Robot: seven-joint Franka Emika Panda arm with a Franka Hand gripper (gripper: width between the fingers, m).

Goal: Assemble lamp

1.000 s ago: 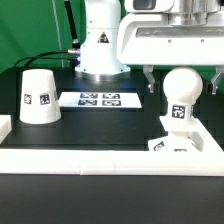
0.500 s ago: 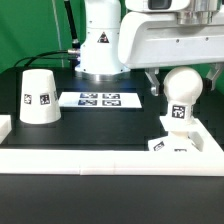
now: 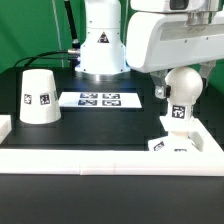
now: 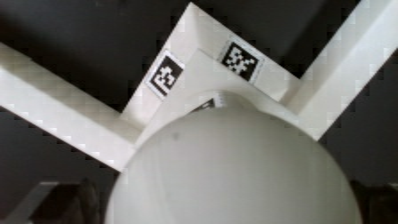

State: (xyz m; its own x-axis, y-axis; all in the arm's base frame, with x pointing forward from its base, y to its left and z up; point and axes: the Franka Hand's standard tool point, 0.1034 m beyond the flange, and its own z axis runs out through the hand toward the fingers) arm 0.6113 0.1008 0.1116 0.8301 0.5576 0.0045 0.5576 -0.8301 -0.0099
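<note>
The white ball bulb stands upright on the small blocky base at the exterior view's right, with a tag on its neck. My gripper hangs over the bulb, its jaws apart on either side of the ball; one finger shows beside it. In the wrist view the bulb fills the space in my gripper, with dark gaps on both sides, and the tagged base lies beyond. The tapered shade stands alone at the exterior view's left.
The marker board lies flat at mid-table before the arm's pedestal. A raised white rim borders the black table along the front and sides, close against the base.
My gripper has turned in place, its fingers still at the same height around the bulb. Bulb, base and shade have not moved.
</note>
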